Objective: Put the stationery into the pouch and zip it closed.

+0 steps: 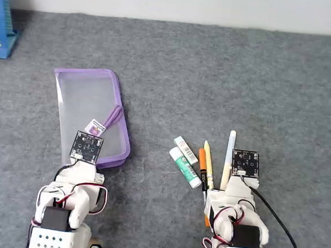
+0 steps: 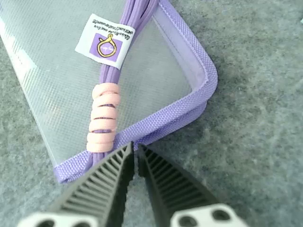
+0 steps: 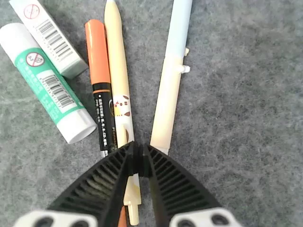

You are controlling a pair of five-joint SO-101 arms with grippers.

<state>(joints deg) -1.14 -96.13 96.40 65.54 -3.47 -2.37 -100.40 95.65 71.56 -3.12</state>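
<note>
My left gripper (image 2: 135, 153) and right gripper (image 3: 138, 156), both closed and empty; orange marker (image 3: 97, 61) touching cream pen (image 3: 117, 71) risks a double pickup.

A small robotics lab or hobby workbench: a left arm (image 1: 69, 200) and a right arm (image 1: 236, 214) with exposed wiring (image 1: 273, 217) sit at a table (image 1: 216, 76) covered in grey felt-like cloth, before a plain white wall (image 1: 182, 3).
</note>
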